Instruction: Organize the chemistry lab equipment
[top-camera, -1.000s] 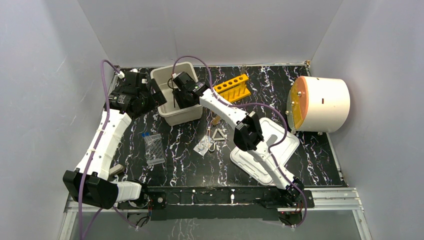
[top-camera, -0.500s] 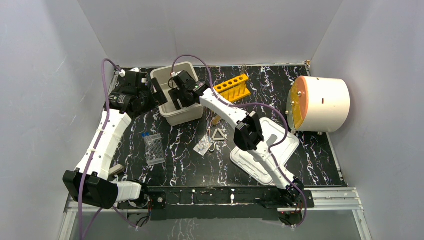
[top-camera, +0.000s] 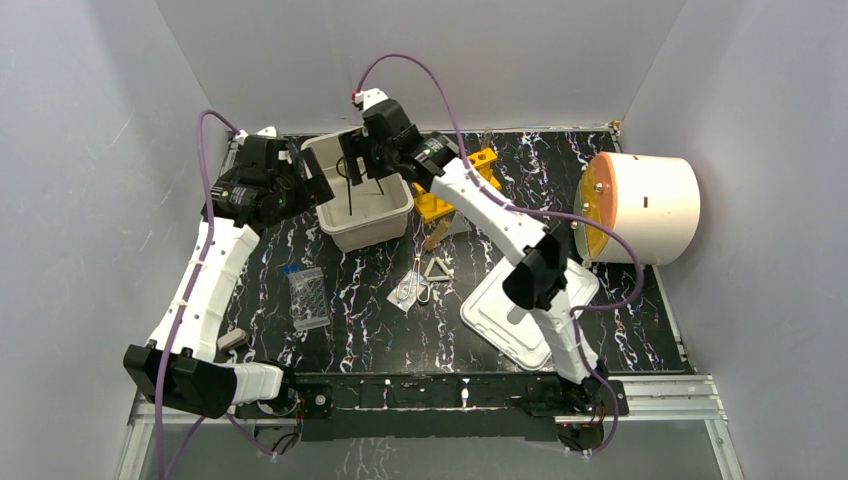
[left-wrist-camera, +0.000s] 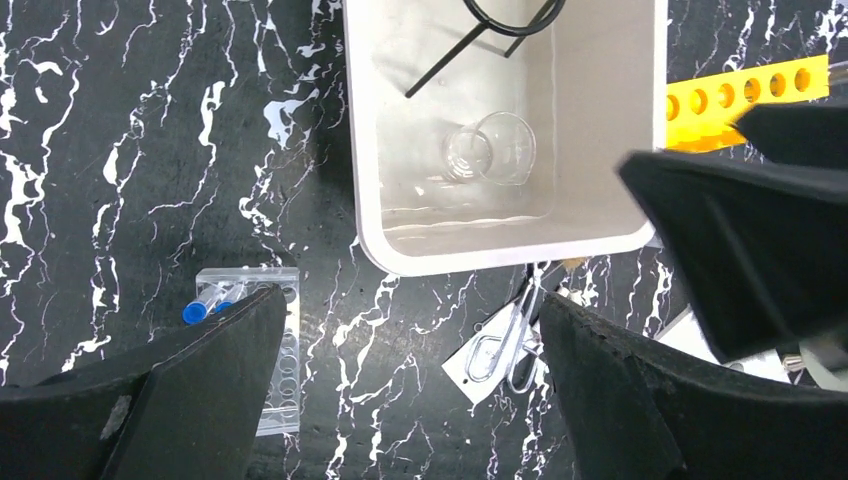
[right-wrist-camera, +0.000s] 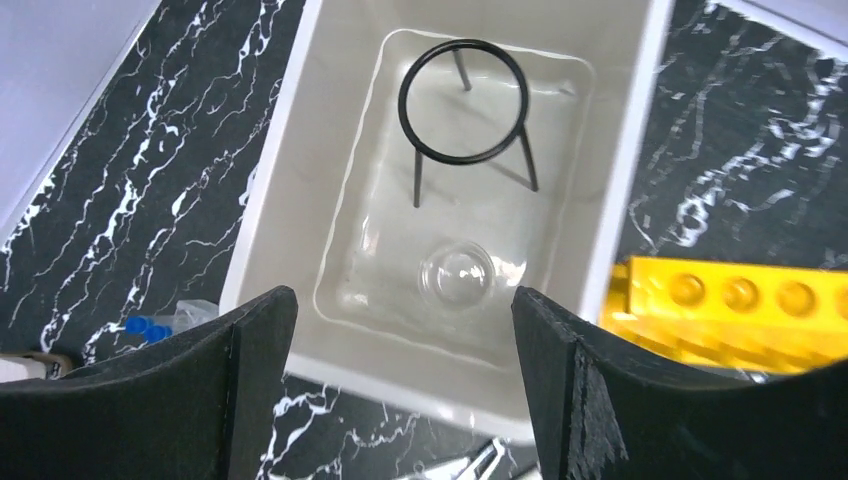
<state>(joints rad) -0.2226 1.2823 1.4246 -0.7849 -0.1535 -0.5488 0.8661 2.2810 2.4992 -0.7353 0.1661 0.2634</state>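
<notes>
The stand (right-wrist-camera: 463, 100) and dish (right-wrist-camera: 457, 275) sit in the bin (right-wrist-camera: 285, 200). The left gripper (left-wrist-camera: 410, 340) and right gripper (right-wrist-camera: 400, 335) hover above it, jaws apart and empty.

Inside the tub (right-wrist-camera: 620, 190), the ring stand (right-wrist-camera: 462, 161) takes the far half and the glass dish (right-wrist-camera: 455, 277) the near middle, with bare floor on either side of the dish. A yellow rack (right-wrist-camera: 730, 300) stands just beside the tub's right wall. Left of the tub the table (left-wrist-camera: 150, 150) is bare, and so is the stretch in front, between the vial tray (top-camera: 309, 297) and the tweezers (left-wrist-camera: 522, 320).
</notes>
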